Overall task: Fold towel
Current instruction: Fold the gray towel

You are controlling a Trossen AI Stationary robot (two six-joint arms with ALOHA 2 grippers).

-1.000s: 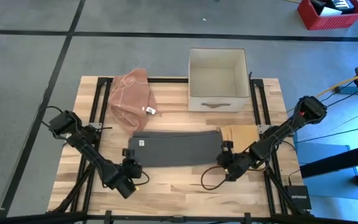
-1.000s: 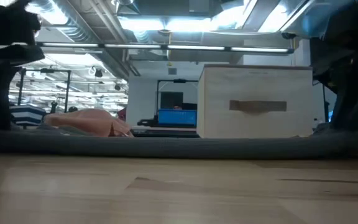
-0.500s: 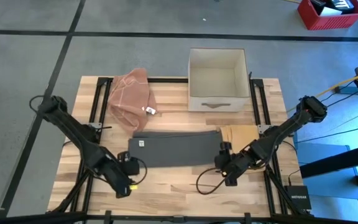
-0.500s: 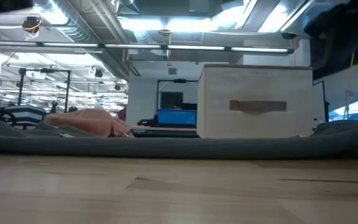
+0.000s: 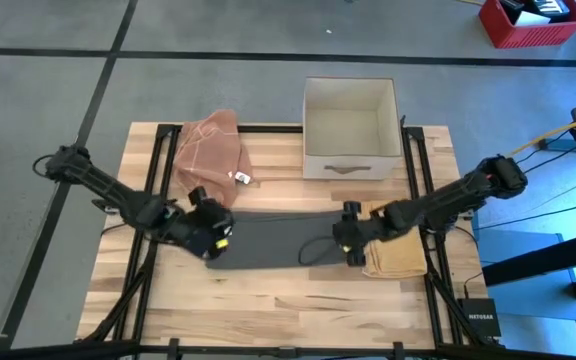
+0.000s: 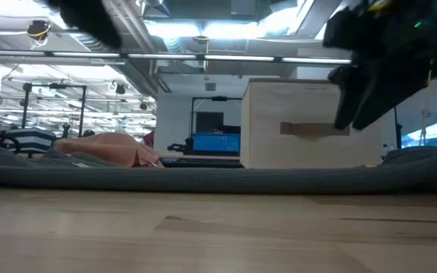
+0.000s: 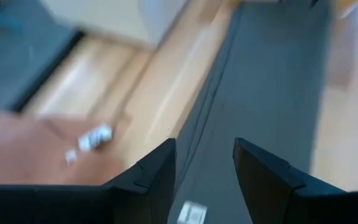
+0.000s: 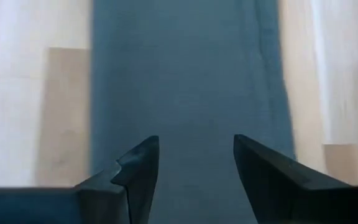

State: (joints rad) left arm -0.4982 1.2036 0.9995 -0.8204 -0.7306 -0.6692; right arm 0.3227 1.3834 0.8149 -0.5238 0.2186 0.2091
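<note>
A dark grey towel [image 5: 278,240] lies flat and folded as a long band across the middle of the table; it also shows in the low view [image 6: 203,178]. My left gripper [image 5: 218,244] hovers open above the towel's left end; in its wrist view the fingers [image 7: 204,149] have the towel [image 7: 272,81] far below them. My right gripper [image 5: 341,240] hovers open above the towel's right end, its fingers [image 8: 196,142] over the bare towel [image 8: 185,74]. Neither gripper holds anything.
A crumpled pink towel [image 5: 211,152] lies at the far left of the table. A white open box [image 5: 350,125] stands at the far middle. A tan cloth [image 5: 398,258] lies under the right arm, by the grey towel's right end. Bare wood runs along the near edge.
My left gripper has risen from beside the towel's near left corner and swung toward the far edge, over the towel's left end. My right gripper has lifted and moved toward the far edge and left, over the right end. The towel stays flat.
</note>
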